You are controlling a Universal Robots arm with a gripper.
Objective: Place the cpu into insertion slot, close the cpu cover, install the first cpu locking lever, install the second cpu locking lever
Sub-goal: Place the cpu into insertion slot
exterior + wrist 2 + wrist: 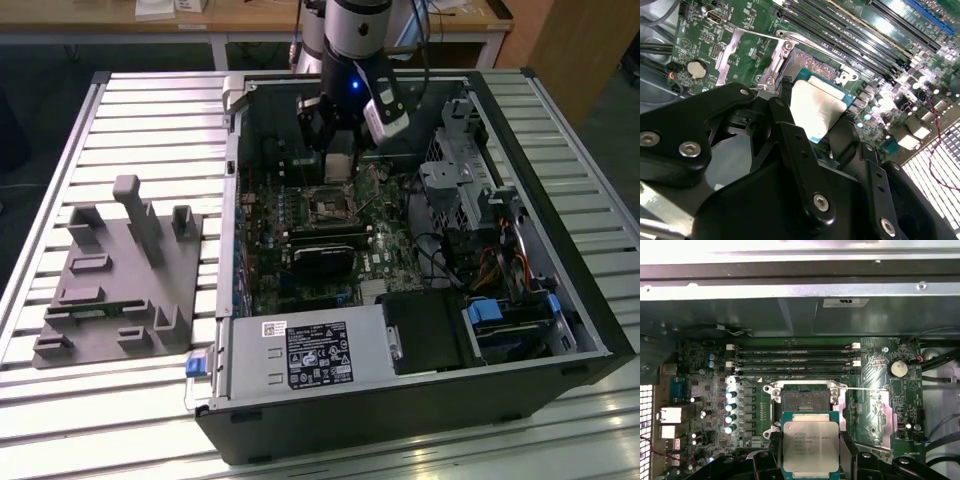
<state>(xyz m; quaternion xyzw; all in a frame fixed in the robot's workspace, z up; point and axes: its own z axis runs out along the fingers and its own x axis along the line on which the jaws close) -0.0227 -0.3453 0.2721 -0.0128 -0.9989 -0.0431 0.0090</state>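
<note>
A: What is the largest thing, and how much room lies around it?

B: The slatted tabletop (130,110) carries one open computer case (350,78) and one grey fixture block (120,280). The two stand apart, with a strip of bare slats between them. More bare slats run along the tabletop's edge on the exterior view's left.

A: And inside the case?

B: One green motherboard (385,250) lies flat. A metal drive cage (450,180) crowds its edge on the exterior view's right. One black card (325,252) stands near the insertion slot (805,399). Four long memory slots (792,360) lie between that slot and the case wall, so there is little room on that side.

A: Where is the arm?

B: The one arm (355,30) comes down inside the case, close to its far wall. Its gripper (338,162) hangs near the slot.

A: Is the slot free?

B: Yes. The cpu cover (726,52) is swung open to one side, and the slot's dark centre is bare.

A: And the chip?

B: The two fingers (849,455) are closed against opposite edges of the one cpu (810,445). It is held flat above the board, not seated. In the first wrist view its edge overlaps the slot's rim.

A: Anything smaller?

B: One coin cell (897,368), beside the open cover.
</note>
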